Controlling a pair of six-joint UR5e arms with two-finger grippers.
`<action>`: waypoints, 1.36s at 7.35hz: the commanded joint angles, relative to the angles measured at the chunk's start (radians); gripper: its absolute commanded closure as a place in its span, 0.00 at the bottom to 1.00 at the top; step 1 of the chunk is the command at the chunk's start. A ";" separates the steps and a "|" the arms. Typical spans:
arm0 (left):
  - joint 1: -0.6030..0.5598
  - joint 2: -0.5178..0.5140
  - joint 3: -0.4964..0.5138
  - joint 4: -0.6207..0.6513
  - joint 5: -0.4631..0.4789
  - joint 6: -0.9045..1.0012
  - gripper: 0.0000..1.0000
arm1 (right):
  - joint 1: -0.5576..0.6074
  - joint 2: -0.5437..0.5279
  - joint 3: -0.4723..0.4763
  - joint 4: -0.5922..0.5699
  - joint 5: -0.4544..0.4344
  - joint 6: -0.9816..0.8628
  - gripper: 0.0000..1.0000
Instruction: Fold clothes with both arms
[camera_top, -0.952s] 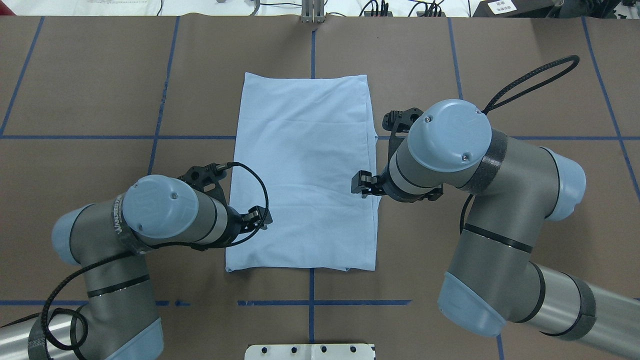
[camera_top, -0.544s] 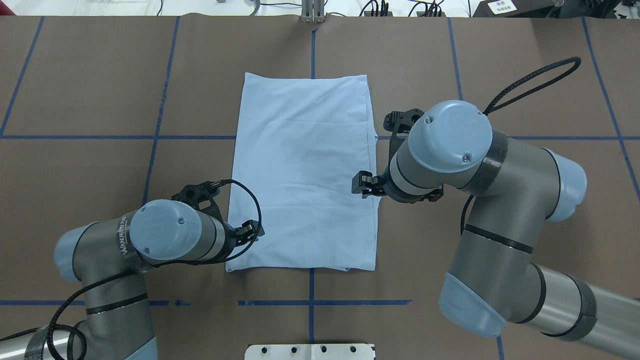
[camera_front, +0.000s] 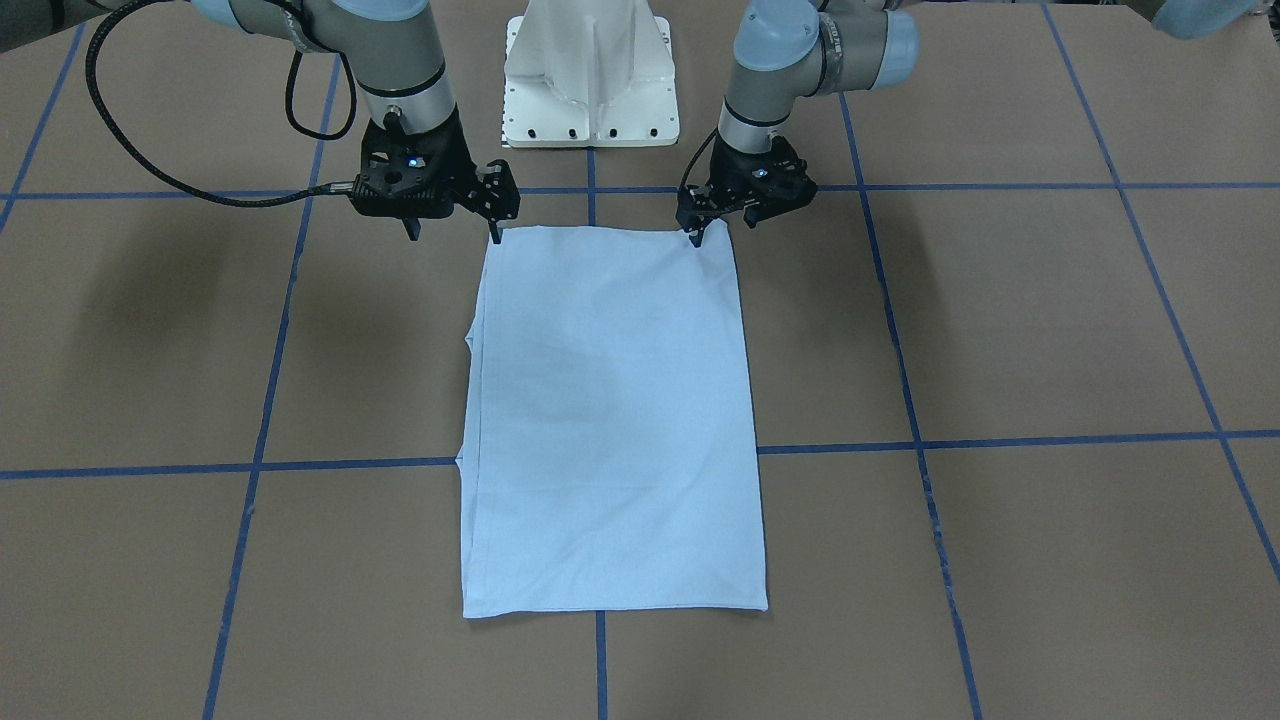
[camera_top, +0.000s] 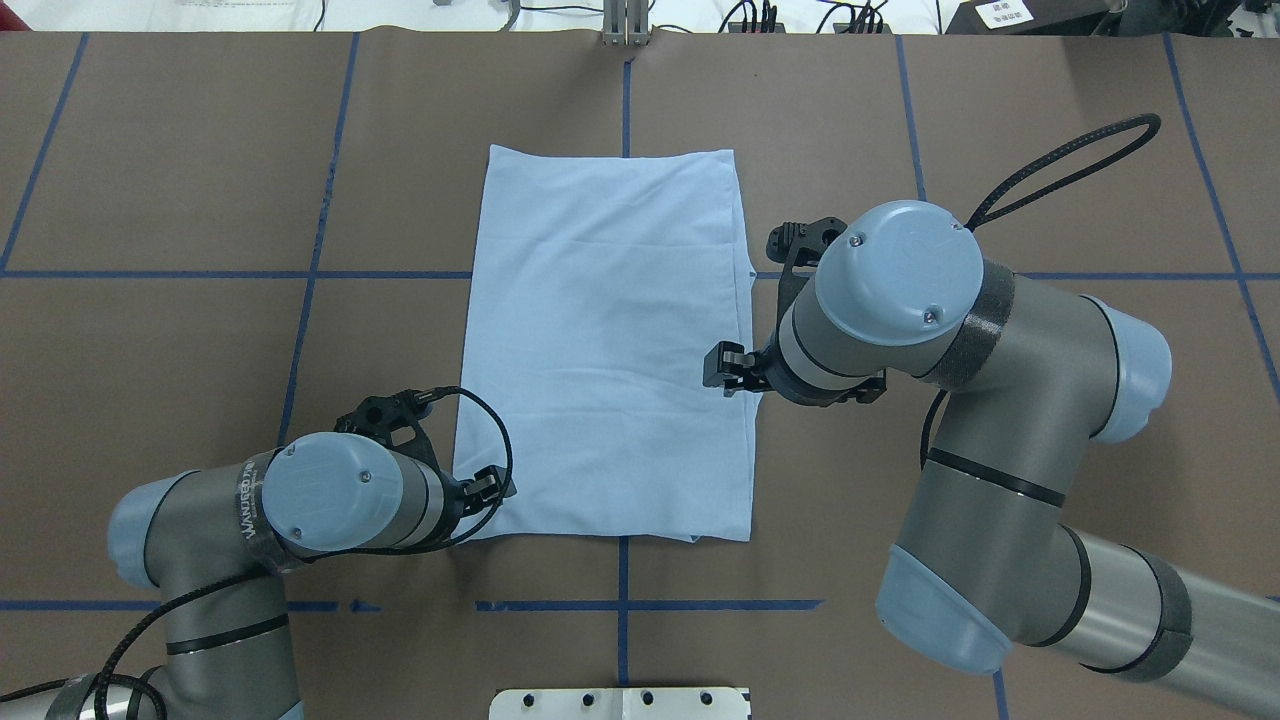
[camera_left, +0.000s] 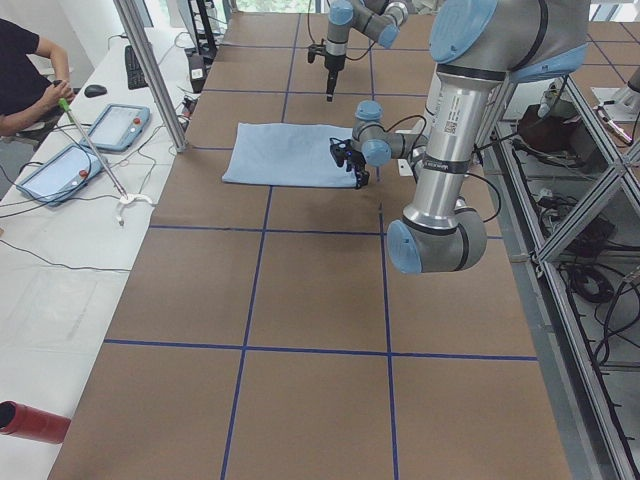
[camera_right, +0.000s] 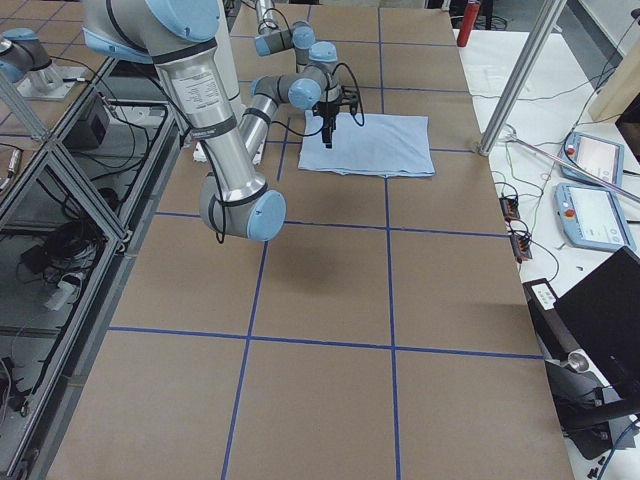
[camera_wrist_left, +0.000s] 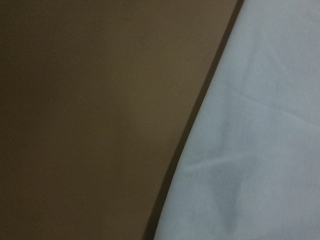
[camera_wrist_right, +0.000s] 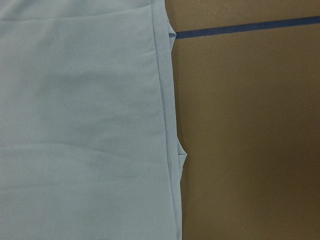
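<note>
The left gripper (camera_top: 491, 487), fingers apart, is sitting at the 7 o'clock corner of the T-shirt (camera_top: 610, 330); the right gripper (camera_front: 452, 236), spread wide, is hovering at 3 o'clock.

**A:** Any lettering you can read?

**B:** White capitals on the dark strap (camera_top: 245, 490) round the left arm (camera_top: 190, 520), starting "WA". The rest is too small to make out.

**A:** Anything else?

**B:** A white label (camera_right: 205, 96) with fine print on the right arm (camera_right: 225, 150), a second label (camera_left: 447, 114) on the left arm, and a white card (camera_top: 1003, 13) at the far right. None of them is legible.
</note>
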 joint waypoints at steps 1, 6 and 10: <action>0.004 0.000 0.003 0.001 0.003 -0.003 0.15 | 0.000 0.000 0.000 0.000 0.000 0.000 0.00; 0.009 0.000 0.005 0.001 0.003 -0.003 0.33 | 0.002 -0.002 0.000 0.000 0.000 0.000 0.00; 0.015 -0.001 0.008 0.001 0.003 -0.006 0.37 | 0.002 -0.009 -0.002 0.000 0.001 0.000 0.00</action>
